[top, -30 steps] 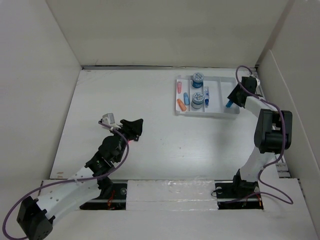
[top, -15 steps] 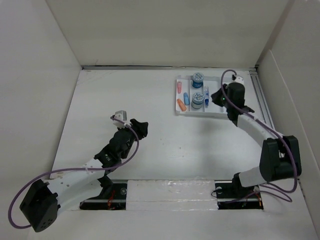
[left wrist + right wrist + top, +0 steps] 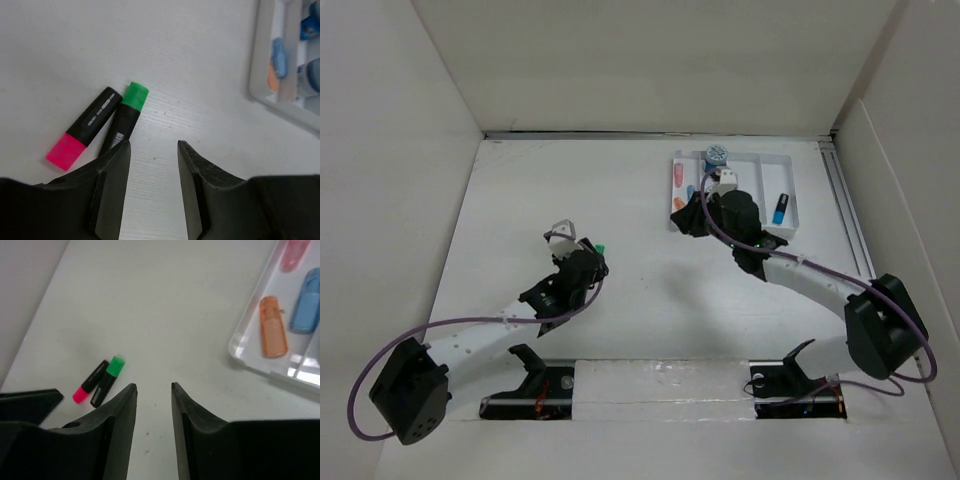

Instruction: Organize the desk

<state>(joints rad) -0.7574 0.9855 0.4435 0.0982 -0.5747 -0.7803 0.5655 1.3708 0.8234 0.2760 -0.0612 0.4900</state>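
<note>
Desk (image 3: 570, 180): white tabletop walled by tall white panels; it carries everything listed below.
Left gripper (image 3: 152, 145): low over the desk, left of centre; jaws roughly half parted, with only bare tabletop between them and nothing gripped.
Right gripper (image 3: 152, 387): above the desk, just beside the near-left corner of the tray and pointing toward the highlighters; jaws partly parted and empty.
Green-capped highlighter (image 3: 125, 117): flat on the desk just ahead of the left gripper's left finger, which hides the rear of its black barrel.
Pink-capped highlighter (image 3: 85, 131): flat beside the green-capped one, on the side away from the tray; the two barrels are close together, but contact cannot be judged.
Tray (image 3: 760, 180): white, compartmented, on the far right part of the desk.
Tray contents: blue-lidded jar (image 3: 716, 155) at the far side; blue marker (image 3: 780, 208) in the right-hand compartment; orange piece (image 3: 273, 327), blue piece (image 3: 305, 307) and pink piece (image 3: 295, 250) at the left end.
</note>
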